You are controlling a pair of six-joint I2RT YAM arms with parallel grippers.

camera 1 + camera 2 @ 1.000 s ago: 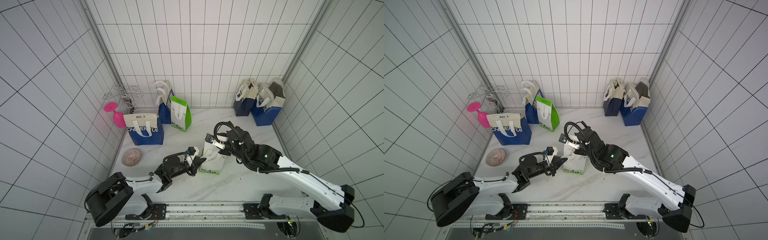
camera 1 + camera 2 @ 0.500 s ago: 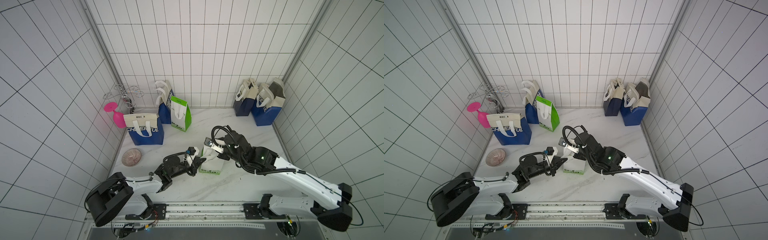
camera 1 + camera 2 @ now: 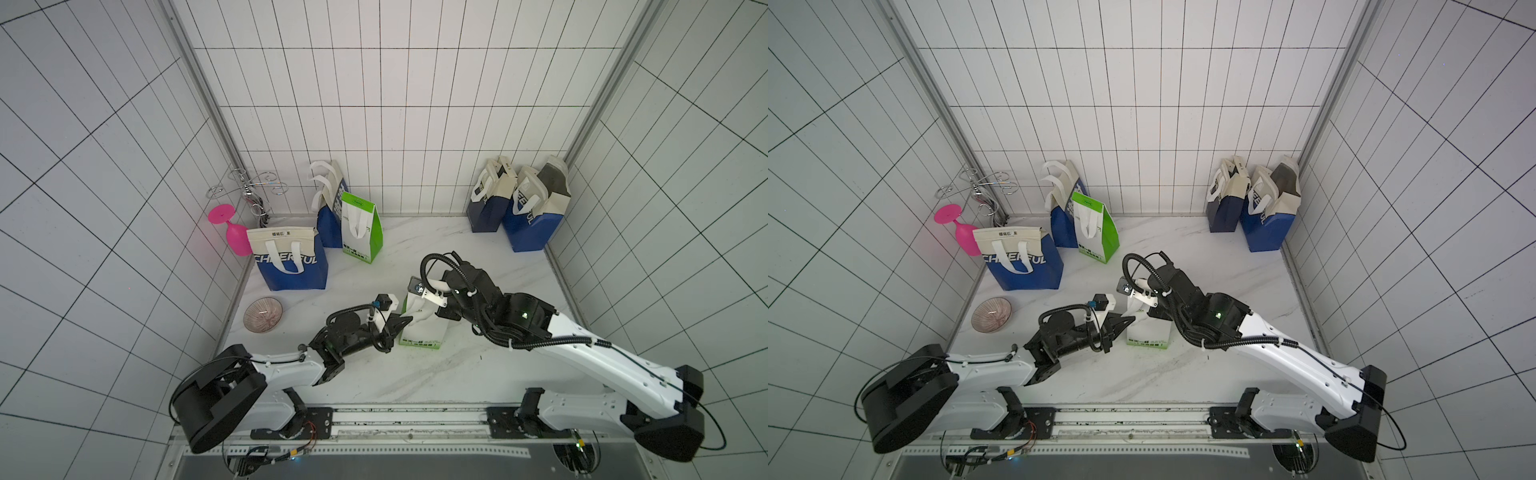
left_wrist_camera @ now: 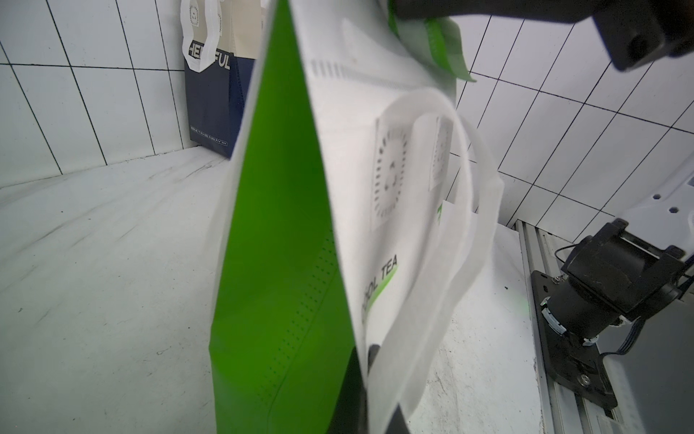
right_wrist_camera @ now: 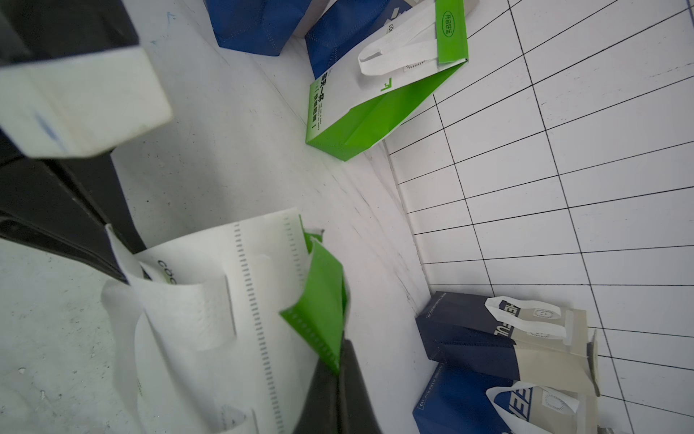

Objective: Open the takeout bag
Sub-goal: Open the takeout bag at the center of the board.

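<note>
The takeout bag point(image 3: 423, 333) has white faces, bright green side panels, white handles and black lettering. A second bag point(image 3: 360, 232) wears the same green and white. The wide bag point(image 3: 291, 270) is royal blue under a cream band, lettered in white. The goblet point(image 3: 235, 237) is hot pink; the bowl point(image 3: 262, 314) mauve with fine radial stripes; the table point(image 3: 415, 374) white marble veined grey.

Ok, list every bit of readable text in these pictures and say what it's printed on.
"CHEERFUL", a handle crossing it: the big blue and cream bag.
"HE" and "FUL", a handle hiding the middle: the navy bag, left wrist view.
"OL TEA", its start hidden: the takeout bag.
Chinese print on the big bag's cream strip, on the green bag at the back and on the takeout bag's foot: too small to read.
</note>
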